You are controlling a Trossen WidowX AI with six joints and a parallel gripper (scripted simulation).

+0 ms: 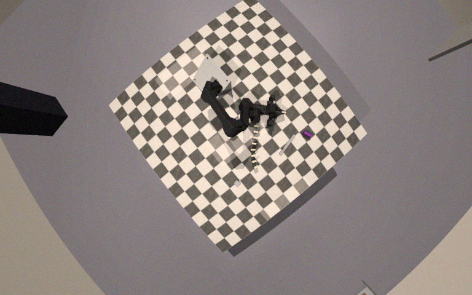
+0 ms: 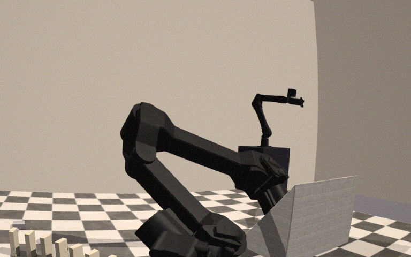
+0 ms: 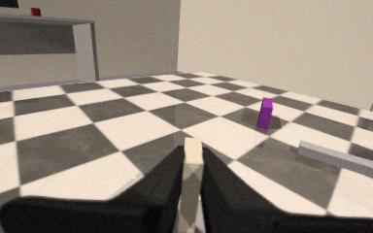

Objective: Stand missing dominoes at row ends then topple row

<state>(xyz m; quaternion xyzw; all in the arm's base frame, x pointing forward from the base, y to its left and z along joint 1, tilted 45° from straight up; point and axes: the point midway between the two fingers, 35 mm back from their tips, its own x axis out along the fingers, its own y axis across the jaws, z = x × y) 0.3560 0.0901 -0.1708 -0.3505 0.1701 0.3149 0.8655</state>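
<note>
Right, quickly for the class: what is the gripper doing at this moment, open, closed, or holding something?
Gripper: shut on a cream domino, which stands upright between the fingers.
</note>
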